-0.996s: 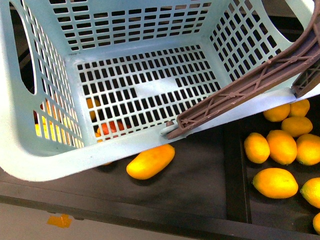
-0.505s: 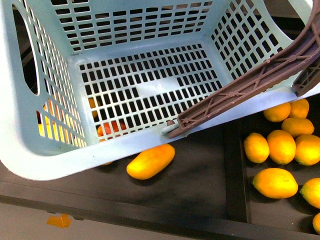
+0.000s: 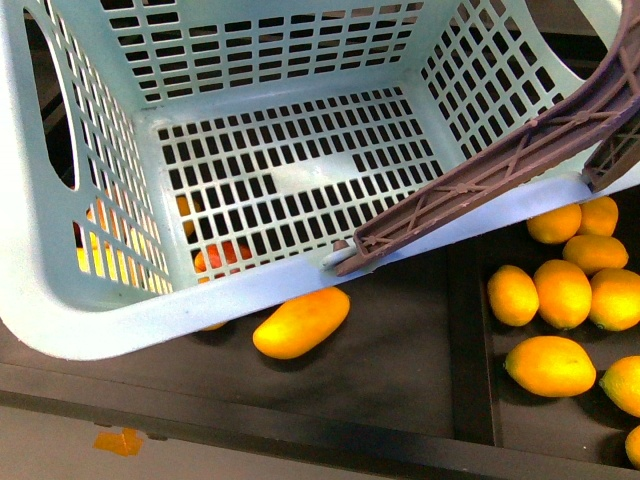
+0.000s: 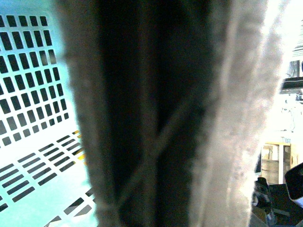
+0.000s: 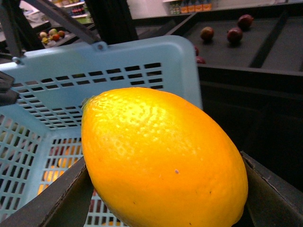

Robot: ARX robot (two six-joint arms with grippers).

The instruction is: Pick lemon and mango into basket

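Observation:
The aqua-blue basket (image 3: 290, 180) hangs tilted over the dark shelf and fills the upper part of the front view, with nothing inside it. Its brown handle (image 3: 500, 170) crosses the right side. The mango (image 3: 301, 322) lies on the shelf just under the basket's near rim. My left gripper is shut on the basket's handle (image 4: 151, 142), which blurs across the left wrist view and hides the fingers. My right gripper (image 5: 163, 189) is shut on the lemon (image 5: 161, 156), held close beside the basket's rim (image 5: 118, 61). Neither arm shows in the front view.
Several yellow-orange fruits (image 3: 565, 290) lie in the right compartment, past a divider (image 3: 470, 340). Orange and red fruit (image 3: 225, 255) shows through the basket's slotted floor. The shelf's front edge (image 3: 250, 425) runs along the bottom. Dark red fruits (image 5: 234, 34) sit in a far tray.
The basket has barely moved. The mango and the fruit on the shelf have not moved.

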